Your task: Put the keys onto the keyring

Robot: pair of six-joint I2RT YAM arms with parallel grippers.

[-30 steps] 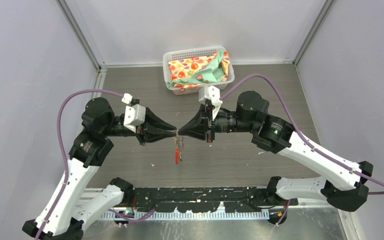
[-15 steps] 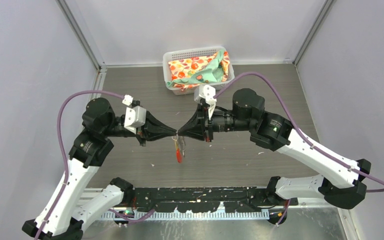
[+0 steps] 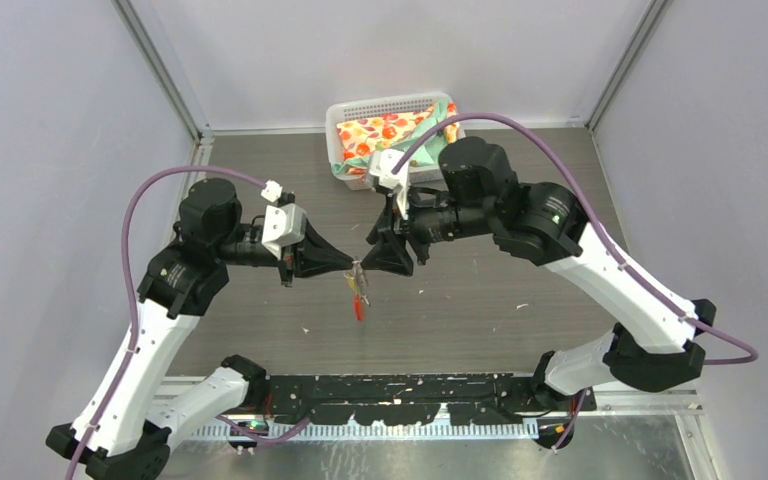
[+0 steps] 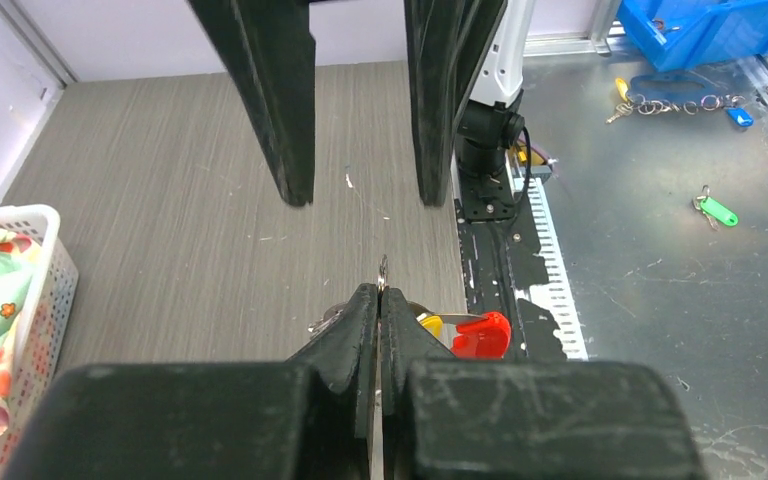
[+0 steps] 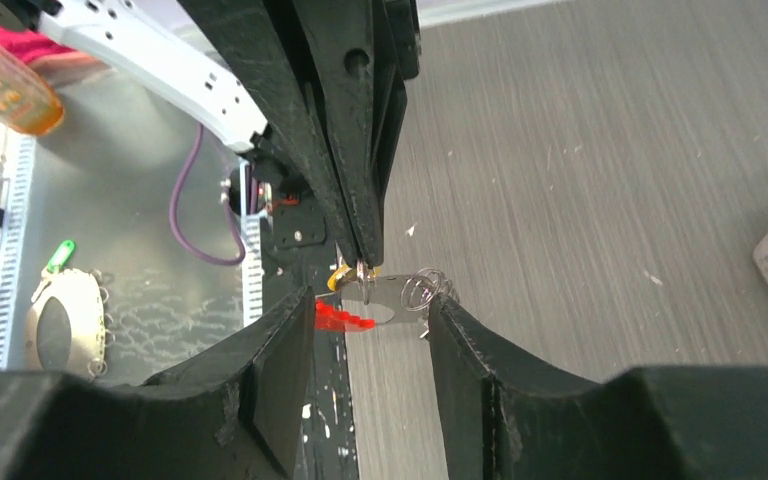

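Holding the keyring (image 3: 358,290) up off the counter (image 3: 480,330) in the left gripper (image 3: 353,268), jaws pinched fully shut on a thin silver edge of it. Hanging just below: the red tag (image 4: 480,335) and a yellow key (image 4: 428,324). Facing it tip to tip with the right gripper (image 3: 365,256), jaws roughly half apart, straddling the ring's loops and gripping nothing.

Judged as mid-threading: ring steadied on one side, free side readied for a fresh bite. Hard to tell: yellow key threaded on, or only dangling beside. No sign of a black-headed key in any view.

Next, probably: close the right gripper squarely on a loop or on the ring's split. Avoid knocking the thin metal out of that narrow left pinch.

Little in the way. Basket (image 3: 360,108) with patterned cloth (image 3: 390,140) at the far edge, well apart. Green tag (image 4: 717,210) and a spare chain (image 4: 680,100) lying beyond the counter's near edge, clear of the work.
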